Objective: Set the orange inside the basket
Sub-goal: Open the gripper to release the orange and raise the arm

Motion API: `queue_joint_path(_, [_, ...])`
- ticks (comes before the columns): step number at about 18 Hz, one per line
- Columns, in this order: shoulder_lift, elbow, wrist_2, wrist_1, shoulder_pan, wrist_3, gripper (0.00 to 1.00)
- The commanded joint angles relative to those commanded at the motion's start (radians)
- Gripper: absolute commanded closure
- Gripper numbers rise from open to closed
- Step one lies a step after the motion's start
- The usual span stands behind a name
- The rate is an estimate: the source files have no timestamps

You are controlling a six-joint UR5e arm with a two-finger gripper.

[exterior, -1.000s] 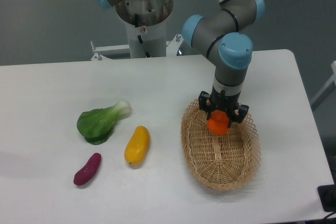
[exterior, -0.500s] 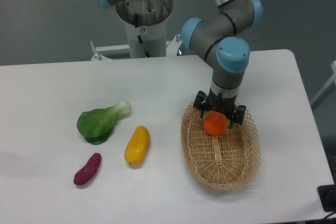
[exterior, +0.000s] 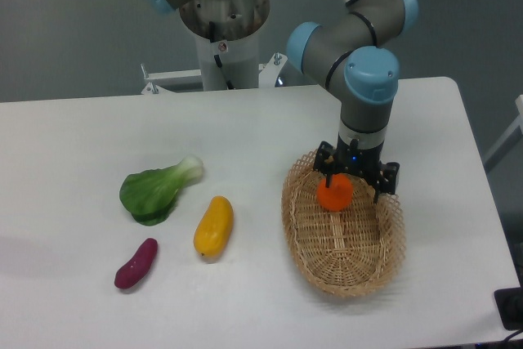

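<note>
The orange (exterior: 334, 193) lies inside the oval wicker basket (exterior: 304, 261), near its far end. My gripper (exterior: 359, 185) hangs just above that end of the basket, set a little to the right of the orange. Its jaws stand open and the fruit sits by the left finger, not centred between them. The gripper body hides the basket's far rim.
On the white table left of the basket lie a yellow-orange mango-like fruit (exterior: 213, 225), a green leafy vegetable (exterior: 157, 190) and a small purple sweet potato (exterior: 136, 263). The arm's base column (exterior: 222, 30) stands at the back. The table's right edge runs close to the basket.
The gripper has shifted to the right over the basket while the orange stayed where it was, so the fruit is no longer centred between the jaws.
</note>
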Motion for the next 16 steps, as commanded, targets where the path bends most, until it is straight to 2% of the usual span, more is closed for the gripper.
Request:
queue_joint_path(3, [0.025, 0.037, -0.003, -0.041, 0.015, 0.012, 0.00])
queue_joint_path(5, [0.055, 0.064, -0.003, -0.103, 0.028, 0.040, 0.00])
queue_joint_path(8, [0.075, 0.107, 0.000, -0.227, 0.055, 0.118, 0.00])
queue_joint_path(11, [0.095, 0.143, 0.002, -0.302, 0.071, 0.169, 0.00])
queue_joint_path(16, [0.101, 0.164, 0.002, -0.318, 0.084, 0.183, 0.00])
